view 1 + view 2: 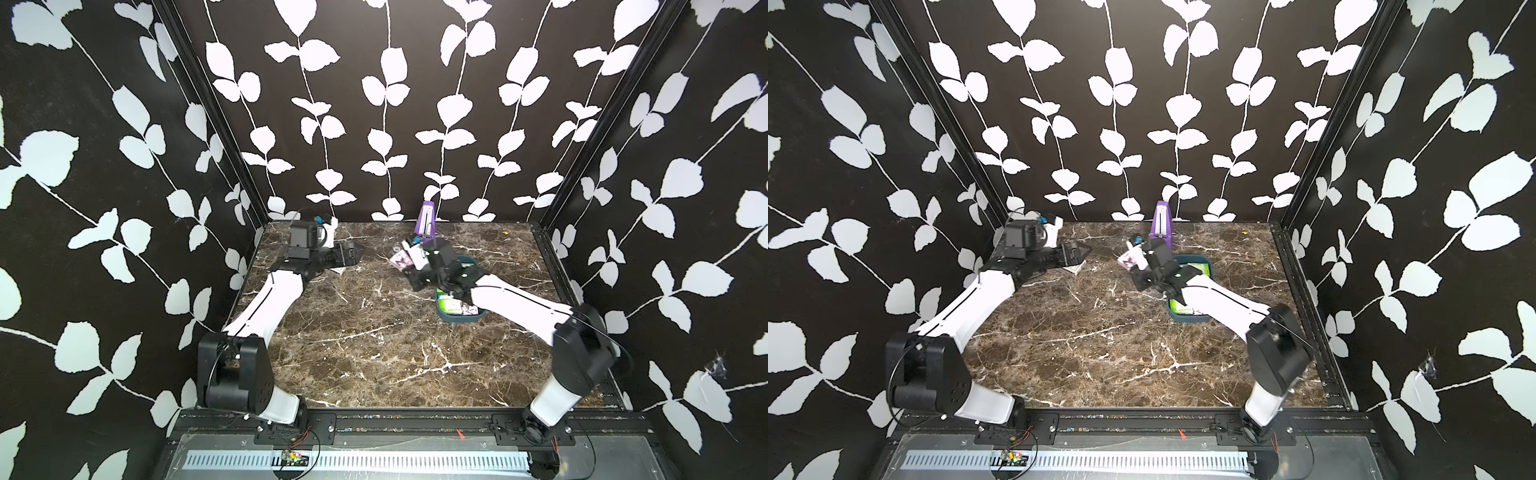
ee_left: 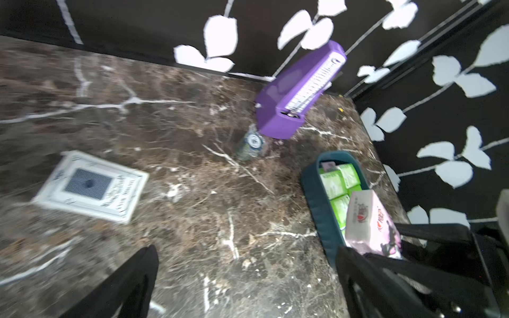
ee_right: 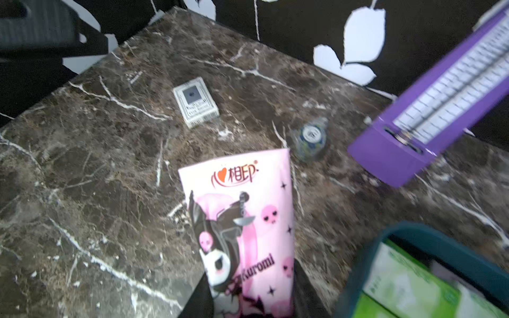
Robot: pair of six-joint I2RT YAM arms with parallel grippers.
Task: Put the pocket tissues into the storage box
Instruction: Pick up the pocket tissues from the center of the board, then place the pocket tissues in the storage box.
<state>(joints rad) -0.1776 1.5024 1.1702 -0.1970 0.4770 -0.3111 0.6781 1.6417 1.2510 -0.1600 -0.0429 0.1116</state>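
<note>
Right gripper [image 3: 249, 298] clamps the glossy pink packet [image 3: 242, 220] over bare marble [image 3: 110, 192] beside the rounded rim of the box [image 3: 451, 254]; left gripper [image 2: 248, 252] has jaws spread, empty.

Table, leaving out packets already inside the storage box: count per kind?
pink pocket tissue packet, held in the right gripper: 1
storage box: 1
purple pyramid-shaped object: 1
flat white square item: 1
small round-capped object: 1
Total: 5
</note>
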